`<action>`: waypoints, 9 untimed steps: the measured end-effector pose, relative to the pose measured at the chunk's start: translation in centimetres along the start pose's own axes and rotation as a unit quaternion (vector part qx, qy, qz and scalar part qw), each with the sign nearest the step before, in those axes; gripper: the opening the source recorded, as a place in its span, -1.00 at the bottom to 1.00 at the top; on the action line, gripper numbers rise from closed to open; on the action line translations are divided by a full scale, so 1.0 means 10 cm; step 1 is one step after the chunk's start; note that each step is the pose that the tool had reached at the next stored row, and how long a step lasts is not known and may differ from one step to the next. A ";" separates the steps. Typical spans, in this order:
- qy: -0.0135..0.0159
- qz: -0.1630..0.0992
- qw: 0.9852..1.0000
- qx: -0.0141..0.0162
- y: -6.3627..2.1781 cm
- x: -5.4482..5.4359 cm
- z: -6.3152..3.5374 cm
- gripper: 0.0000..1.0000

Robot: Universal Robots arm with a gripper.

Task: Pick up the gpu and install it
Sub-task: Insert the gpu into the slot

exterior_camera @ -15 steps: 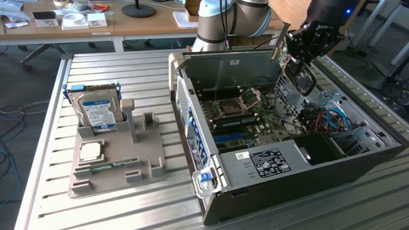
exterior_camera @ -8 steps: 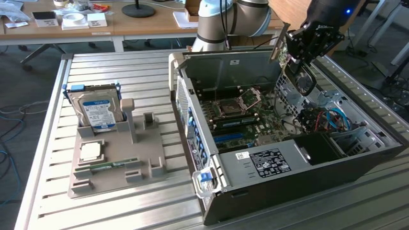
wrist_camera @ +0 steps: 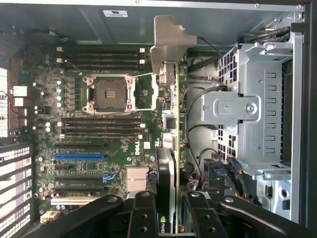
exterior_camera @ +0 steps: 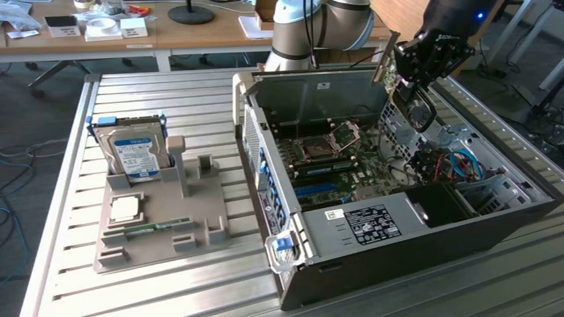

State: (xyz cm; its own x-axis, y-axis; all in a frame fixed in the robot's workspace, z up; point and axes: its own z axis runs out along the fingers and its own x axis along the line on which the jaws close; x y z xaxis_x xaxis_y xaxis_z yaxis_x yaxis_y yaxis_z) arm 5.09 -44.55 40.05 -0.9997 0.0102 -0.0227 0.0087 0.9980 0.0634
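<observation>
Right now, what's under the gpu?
The gpu, held by the gripper, hangs over the open case: the motherboard with its bare processor socket shows beside it. The strip directly beneath is covered.

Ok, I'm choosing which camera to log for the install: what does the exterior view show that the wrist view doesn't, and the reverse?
Exterior view: the slatted table, the grey fixture beside the case holding the hard drive and RAM stick, and the arm.
Wrist view: a straight-down look, the gpu edge-on between the CPU socket and drive cage.
Both: the open case, the motherboard, and the hand shut on the gpu.
</observation>
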 end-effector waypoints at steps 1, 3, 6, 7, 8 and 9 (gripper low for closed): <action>0.000 -0.005 1.000 0.000 0.000 0.00 0.002 -0.47; 0.001 -0.020 1.000 0.000 0.000 0.00 0.006 -0.47; 0.003 -0.047 0.999 -0.001 -0.001 0.00 0.009 -0.47; 0.004 -0.056 0.998 -0.001 -0.001 0.00 0.011 -0.47; 0.004 -0.065 0.998 -0.002 -0.001 0.00 0.012 -0.47; 0.005 -0.074 0.997 -0.002 -0.001 0.00 0.014 -0.47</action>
State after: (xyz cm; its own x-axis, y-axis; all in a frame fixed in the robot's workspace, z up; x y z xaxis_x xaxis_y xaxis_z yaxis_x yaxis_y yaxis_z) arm 5.09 -44.55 39.92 -0.9902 -0.1378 -0.0227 -0.1390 0.9883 0.0634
